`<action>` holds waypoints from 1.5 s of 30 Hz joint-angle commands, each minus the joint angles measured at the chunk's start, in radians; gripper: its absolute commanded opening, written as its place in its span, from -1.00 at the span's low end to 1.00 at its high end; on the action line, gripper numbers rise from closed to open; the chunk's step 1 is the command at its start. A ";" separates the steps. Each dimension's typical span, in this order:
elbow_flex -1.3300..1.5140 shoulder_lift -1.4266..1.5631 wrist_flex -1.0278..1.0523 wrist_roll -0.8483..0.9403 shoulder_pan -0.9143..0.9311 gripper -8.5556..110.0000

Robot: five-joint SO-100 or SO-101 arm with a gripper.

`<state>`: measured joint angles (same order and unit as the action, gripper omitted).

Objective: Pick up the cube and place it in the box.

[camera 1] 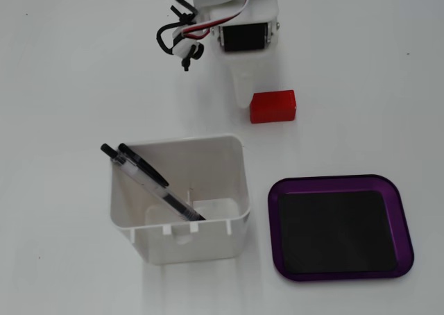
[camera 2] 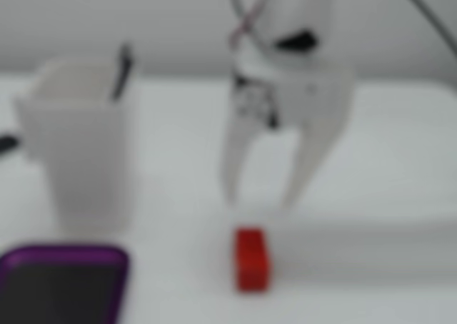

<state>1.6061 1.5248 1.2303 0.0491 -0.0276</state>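
The cube (camera 1: 272, 106) is a small red ridged block lying flat on the white table, and it shows as a blurred red block (camera 2: 251, 258) in the low fixed view. The box (camera 1: 404, 218) is the deep white tub left of a shallow purple tray with a black inside, at the lower right; the tray's corner (camera 2: 64, 254) shows at the bottom left of the low view. My white gripper (camera 1: 244, 86) hangs just left of the cube in the top-down view. In the low view the gripper (camera 2: 261, 195) stands open just behind the cube, fingertips (camera 2: 230, 188) above the table, nothing between them.
The box, holding a black pen (camera 1: 149, 182), stands left of the tray, and appears as a tall white tub (camera 2: 78, 145) at the left of the low view. Servo cables (camera 1: 182, 37) trail beside the arm.
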 commanded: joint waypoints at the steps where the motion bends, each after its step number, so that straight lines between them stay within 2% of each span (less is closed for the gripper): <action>1: -0.040 0.008 -0.037 -0.005 -0.009 -0.59; 8: -0.011 0.006 -0.078 -0.006 -0.095 -0.44; 15: 0.029 0.006 -0.089 -0.008 -0.114 -0.43; 26: 0.189 0.006 -0.258 -0.006 -0.112 -0.44; 39: 0.181 -0.112 -0.296 0.003 -0.114 -0.70; 43: 0.176 -0.167 -0.298 -0.002 -0.115 -0.88; 45: 0.175 -0.158 -0.288 0.003 -0.117 -0.86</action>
<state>1.7871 1.3790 0.9388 0.0460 -0.1365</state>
